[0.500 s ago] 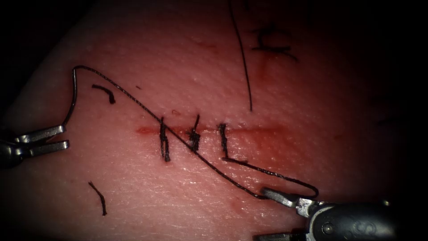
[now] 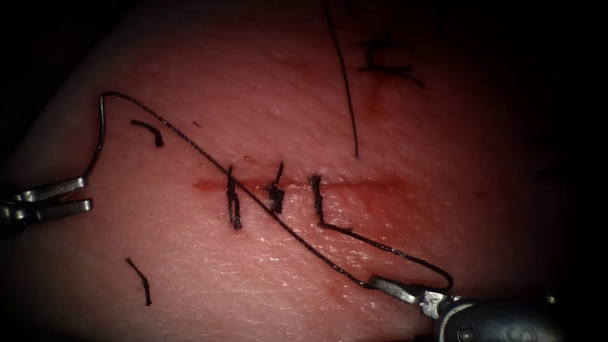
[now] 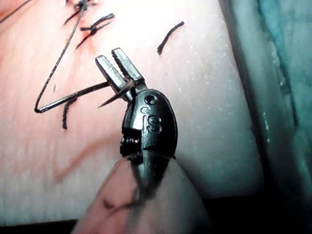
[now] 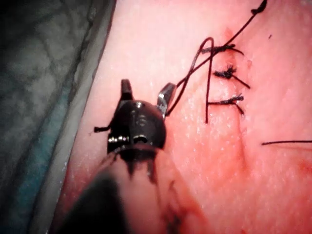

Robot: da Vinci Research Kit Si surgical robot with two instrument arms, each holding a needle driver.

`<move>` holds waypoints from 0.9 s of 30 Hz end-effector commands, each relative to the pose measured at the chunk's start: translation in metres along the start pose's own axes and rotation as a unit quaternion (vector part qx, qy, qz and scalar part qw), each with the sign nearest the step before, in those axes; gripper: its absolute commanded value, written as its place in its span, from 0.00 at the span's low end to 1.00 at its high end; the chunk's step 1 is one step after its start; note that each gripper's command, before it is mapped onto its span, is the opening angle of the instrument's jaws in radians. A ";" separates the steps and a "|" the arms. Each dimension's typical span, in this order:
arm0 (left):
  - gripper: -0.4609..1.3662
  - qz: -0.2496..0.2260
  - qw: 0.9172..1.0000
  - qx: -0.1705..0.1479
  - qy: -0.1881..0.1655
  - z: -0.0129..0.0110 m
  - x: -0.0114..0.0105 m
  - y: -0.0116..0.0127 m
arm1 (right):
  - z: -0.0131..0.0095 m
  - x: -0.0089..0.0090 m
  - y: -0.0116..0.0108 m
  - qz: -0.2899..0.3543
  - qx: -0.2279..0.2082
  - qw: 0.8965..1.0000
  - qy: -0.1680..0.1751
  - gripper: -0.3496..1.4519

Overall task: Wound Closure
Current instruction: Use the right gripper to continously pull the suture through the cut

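The needle (image 2: 101, 130) is off the tissue (image 2: 253, 76), well left of the cut's (image 2: 367, 185) left end. Its curve stands roughly upright, the thread (image 2: 285, 225) leaving its upper end. The left tool (image 2: 83, 193) is clamped on its lower part, deep in the jaws; the left wrist view shows a short sharp stub past them. The thread slants down across the left and middle stitches (image 2: 233, 206) to the right tool (image 4: 146, 90), whose jaws stand apart, the thread looped round one (not gripped). The left tool's wrist bears letters like "IS"; the right's marks are unreadable. A cut end of thread (image 2: 139, 278) lies nearby.
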 end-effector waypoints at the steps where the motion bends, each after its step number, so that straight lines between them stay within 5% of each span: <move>1: 0.06 0.002 1.000 -0.001 0.001 -0.0001 0.0001 -0.0001 | 0.0000 0.0000 -0.0002 -0.001 0.006 1.000 0.001 0.75; 18: 0.06 0.000 1.000 0.019 0.019 -0.0069 0.0027 -0.0036 | -0.0031 -0.0016 -0.0044 -0.020 0.082 0.996 -0.013 0.75; 23: 0.06 -0.002 1.000 0.022 0.020 -0.0099 0.0036 -0.0048 | -0.0044 -0.0029 -0.0034 -0.025 0.084 0.996 -0.025 0.73; 27: 0.06 -0.002 1.000 0.021 0.018 -0.0113 0.0045 -0.0047 | -0.0053 -0.0035 -0.0004 -0.022 0.056 0.997 -0.037 0.73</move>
